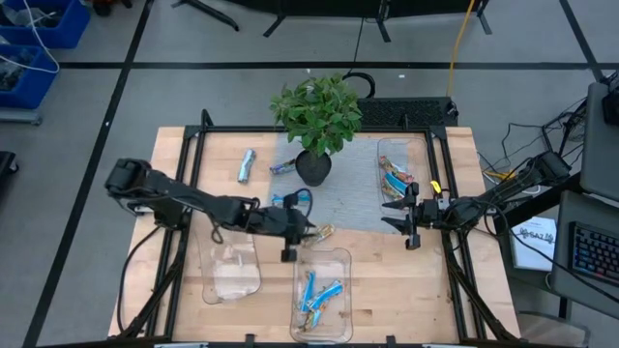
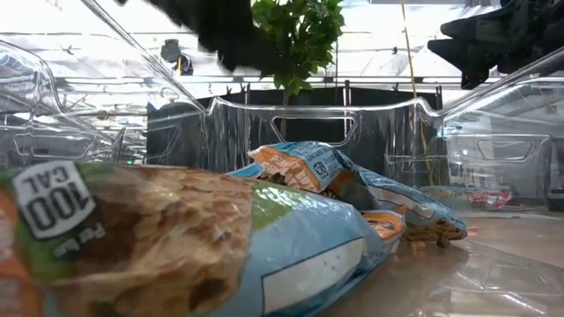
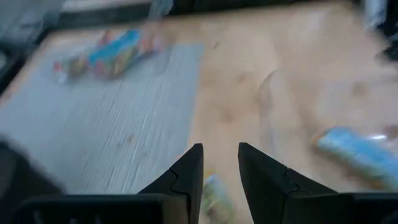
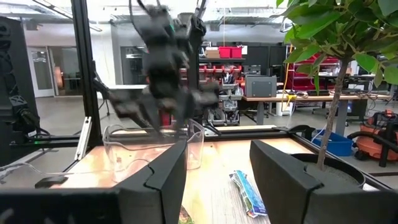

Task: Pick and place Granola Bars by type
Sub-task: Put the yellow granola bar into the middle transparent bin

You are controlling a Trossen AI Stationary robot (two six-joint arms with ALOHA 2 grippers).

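Note:
Granola bars lie in several places. Blue ones fill the near clear tray (image 1: 311,290) and loom close in the low view (image 2: 308,246). Others sit in the far right tray (image 1: 395,177). Loose bars rest flat on the table: a silver one (image 1: 246,166), one beside the plant pot (image 1: 283,167), a blue one (image 1: 288,200) and a yellowish one. My left gripper (image 1: 309,233) (image 3: 221,165) hangs over the near tray's far rim, part open above a yellowish bar (image 1: 325,232). My right gripper (image 1: 407,220) (image 4: 217,168) is open, near the right tray, touching nothing. My left gripper hangs above a yellowish granola bar (image 3: 215,196), with nothing between its two fingers, which slant down from the table's left. One end of the bar (image 1: 328,231) shows past the fingertips toward the right. It lies on the table, not held.
A potted plant (image 1: 317,116) stands at the far middle on a grey mat (image 1: 353,198). A clear tray (image 1: 232,273) lies near left with no bars showing in it. A black frame (image 1: 198,145) runs around the table. Bare wood (image 1: 406,290) lies near right.

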